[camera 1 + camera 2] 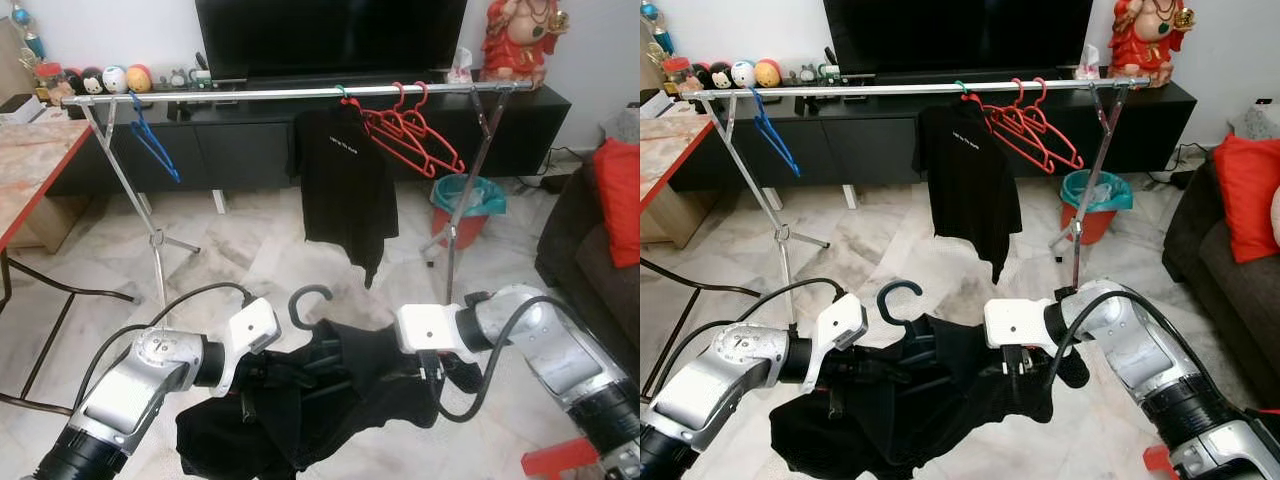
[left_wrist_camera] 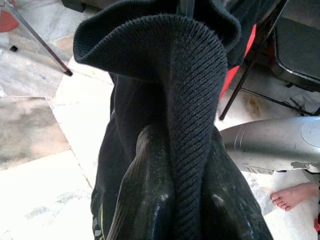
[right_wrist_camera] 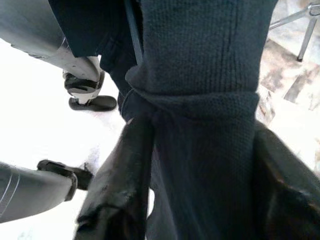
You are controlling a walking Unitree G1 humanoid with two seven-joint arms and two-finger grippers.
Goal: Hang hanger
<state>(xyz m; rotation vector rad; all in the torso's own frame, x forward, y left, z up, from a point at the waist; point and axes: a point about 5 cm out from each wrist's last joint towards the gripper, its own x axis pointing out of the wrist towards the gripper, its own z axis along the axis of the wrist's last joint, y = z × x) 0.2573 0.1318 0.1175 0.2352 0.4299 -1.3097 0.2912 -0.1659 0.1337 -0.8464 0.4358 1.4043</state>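
Carrying step: left gripper [image 1: 262,372] has jaws clamped on the black garment [image 1: 330,395] on its hanger [image 1: 305,300], held low and near; right gripper has jaws open around the cloth. Next: raise it, hook over the far rail [image 1: 290,92], likely left of the hung shirt [image 1: 345,185].

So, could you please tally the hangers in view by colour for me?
Blue hanger: 1
Green-hooked hanger, carrying the black T-shirt: 1
Red hangers: 2, counted by their hooks on the rail
Dark hanger, inside the held black garment: 1
Total: 5
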